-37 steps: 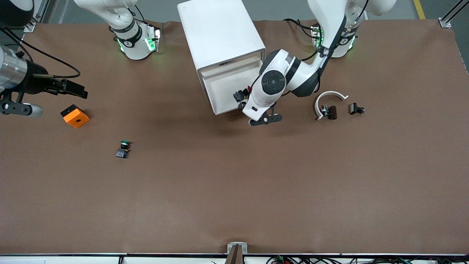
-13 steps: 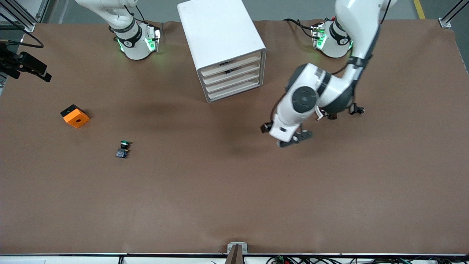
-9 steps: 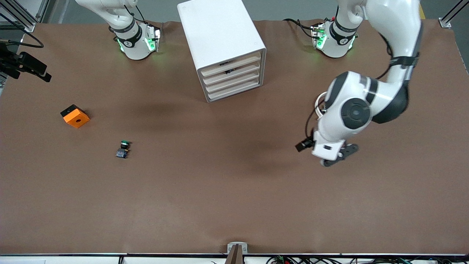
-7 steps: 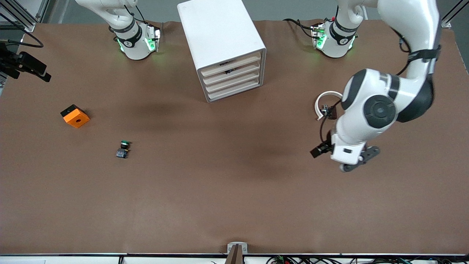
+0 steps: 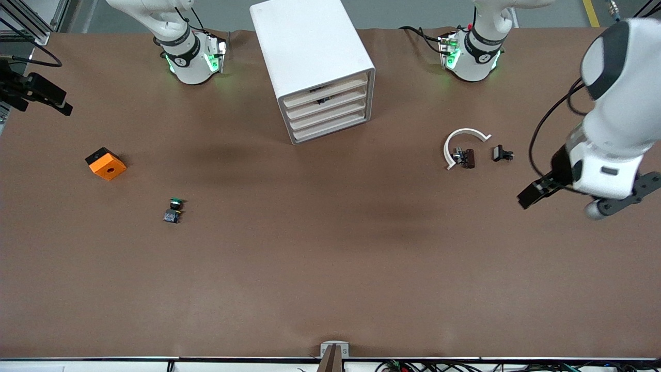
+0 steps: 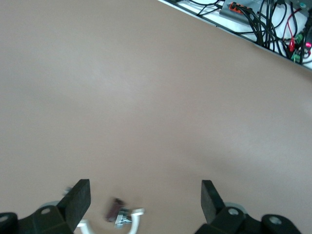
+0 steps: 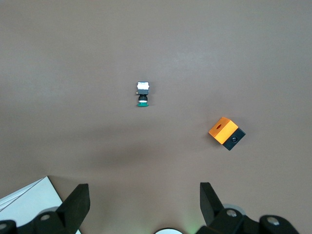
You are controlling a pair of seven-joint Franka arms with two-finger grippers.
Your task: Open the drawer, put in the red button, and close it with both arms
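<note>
Place: robotics lab
Evidence: two white robot arms (image 5: 614,119) bolted to a brown-covered bench (image 5: 330,268), aluminium framing (image 5: 634,23) at corners, loose cabling (image 6: 263,22) along the edge

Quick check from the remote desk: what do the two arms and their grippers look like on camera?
Both are glossy white arms with black joint bands and green lights glowing at their bases. The left arm trails a loose black cable. The left gripper and right gripper each have black, blocky fingers.

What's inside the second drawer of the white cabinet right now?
Nothing inside shows: the drawer is shut in the cabinet. Only its beige front and a small dark mark are visible. No red button lies on the table.
</note>
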